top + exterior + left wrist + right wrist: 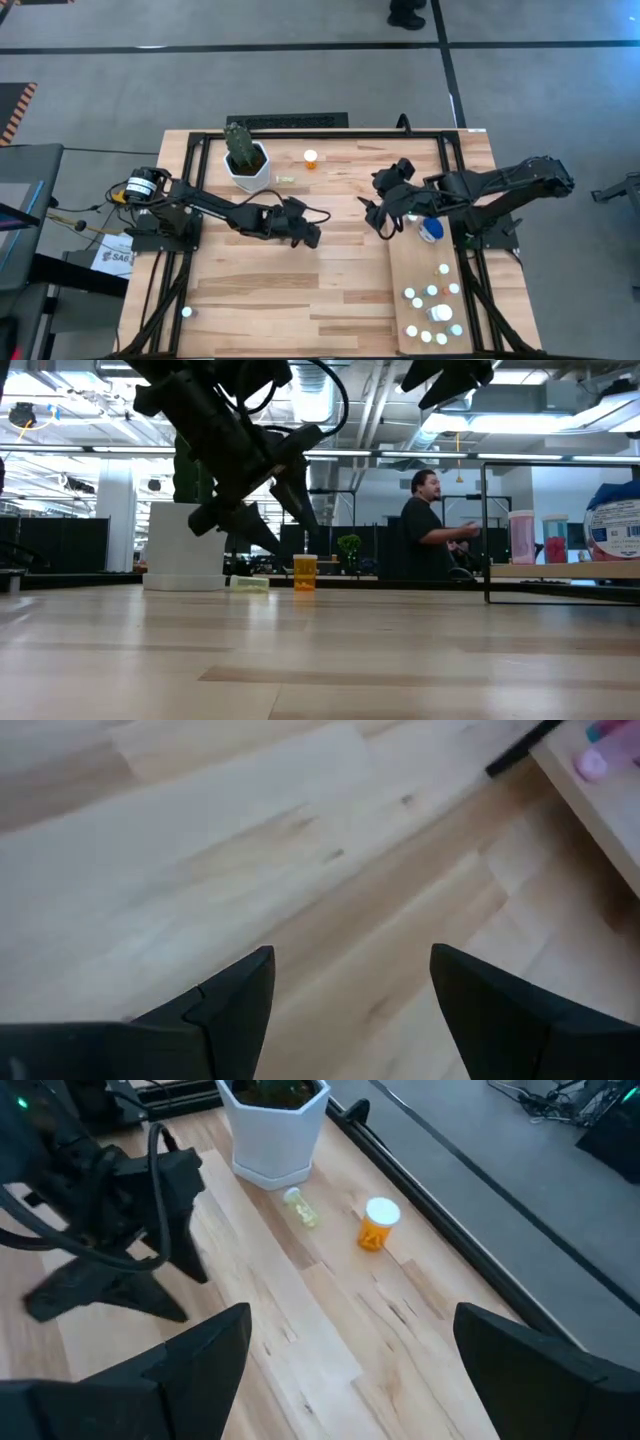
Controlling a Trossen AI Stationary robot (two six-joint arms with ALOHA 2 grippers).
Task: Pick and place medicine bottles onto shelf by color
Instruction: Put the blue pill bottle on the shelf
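Now, right gripper fingers spread, empty, above tabletop; small orange white-capped medicine bottle upright near white cactus pot; light, slick plastic, pinch body below cap; left gripper released

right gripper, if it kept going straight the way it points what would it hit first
Probably the orange bottle, roughly ahead of the open right gripper with bare tabletop between. Depth is unclear; it could meet the wood first.
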